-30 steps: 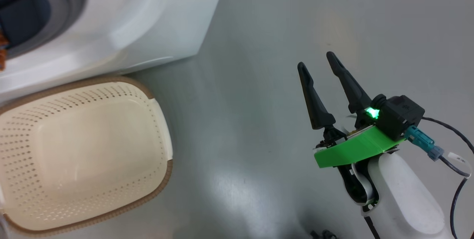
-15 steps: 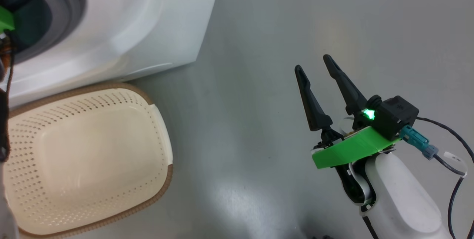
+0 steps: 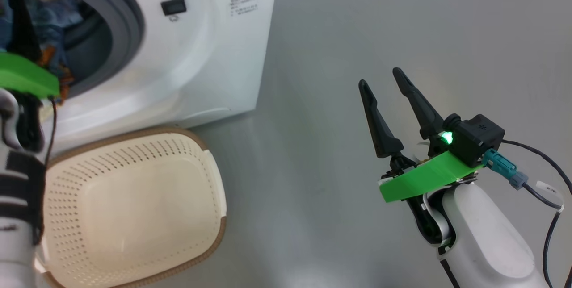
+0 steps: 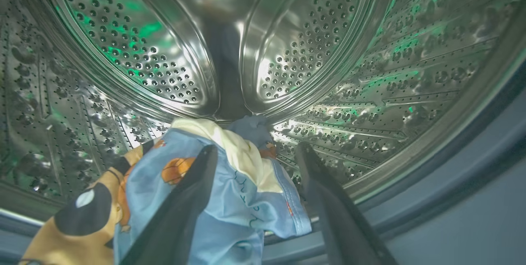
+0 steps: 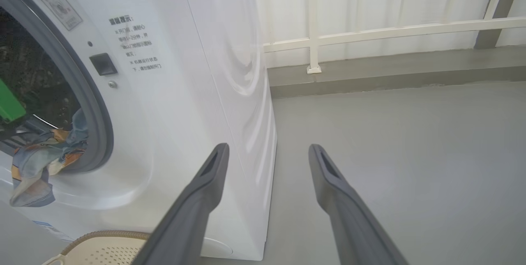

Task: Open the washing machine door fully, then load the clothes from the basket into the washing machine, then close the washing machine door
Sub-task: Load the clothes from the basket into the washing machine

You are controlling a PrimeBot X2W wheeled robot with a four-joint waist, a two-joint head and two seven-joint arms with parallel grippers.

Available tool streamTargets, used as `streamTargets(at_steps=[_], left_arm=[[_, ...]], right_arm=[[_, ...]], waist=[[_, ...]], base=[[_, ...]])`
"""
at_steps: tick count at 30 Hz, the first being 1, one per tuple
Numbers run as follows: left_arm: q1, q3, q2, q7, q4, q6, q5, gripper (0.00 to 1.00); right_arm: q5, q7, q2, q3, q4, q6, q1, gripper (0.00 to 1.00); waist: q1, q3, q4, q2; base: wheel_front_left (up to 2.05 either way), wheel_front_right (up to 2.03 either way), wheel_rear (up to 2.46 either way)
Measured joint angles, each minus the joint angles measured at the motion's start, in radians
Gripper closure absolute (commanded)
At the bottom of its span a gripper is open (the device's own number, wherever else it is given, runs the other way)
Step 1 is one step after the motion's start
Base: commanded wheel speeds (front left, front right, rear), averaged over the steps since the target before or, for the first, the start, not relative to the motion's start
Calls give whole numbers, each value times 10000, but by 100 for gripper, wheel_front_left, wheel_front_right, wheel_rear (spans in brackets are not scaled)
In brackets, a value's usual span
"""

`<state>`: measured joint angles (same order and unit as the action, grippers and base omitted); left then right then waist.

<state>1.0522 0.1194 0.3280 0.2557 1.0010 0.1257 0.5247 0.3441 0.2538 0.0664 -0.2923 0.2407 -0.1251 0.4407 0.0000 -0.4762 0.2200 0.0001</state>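
Inside the perforated steel drum point(image 4: 123, 51), left tool point(image 4: 258, 149) gapes empty over crumpled blue clothes point(image 4: 230, 199)

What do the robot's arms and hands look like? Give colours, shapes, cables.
The right hand has two long tapered black fingers on a bright green bracket, a black box with a green light, a teal plug and a black cable. Its forearm is white. The left hand has matching fingers.

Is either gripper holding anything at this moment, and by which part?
Nothing is held. The left gripper stands open inside the drum, the clothes lying loose against one finger; the right gripper is open over the floor.
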Motion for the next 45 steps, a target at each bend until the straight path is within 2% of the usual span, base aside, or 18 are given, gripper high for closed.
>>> streamTargets(at_steps=[15,23,36,45], left_arm=[[-3862,-1028,-646,0,-2702,0,-199,0],[-5727,-1189,-1152,-2,-3774,0,-368,0],[-7496,-1298,-1367,-2,-5116,0,-625,0],[-8267,-1657,-1824,-2,-5776,0,-700,0]], right_arm=[[370,0,403,-261,414,0,-618,0],[591,0,660,-198,548,0,-1221,0],[869,0,905,-8,500,0,-1649,0],[876,0,984,63,454,0,-1649,0]], waist=[[0,1953,-537,0],[0,2870,-895,0],[-1,3749,-1662,0],[0,3920,-1874,0]], base=[[0,0,0],[0,0,0],[0,0,0],[0,0,0]])
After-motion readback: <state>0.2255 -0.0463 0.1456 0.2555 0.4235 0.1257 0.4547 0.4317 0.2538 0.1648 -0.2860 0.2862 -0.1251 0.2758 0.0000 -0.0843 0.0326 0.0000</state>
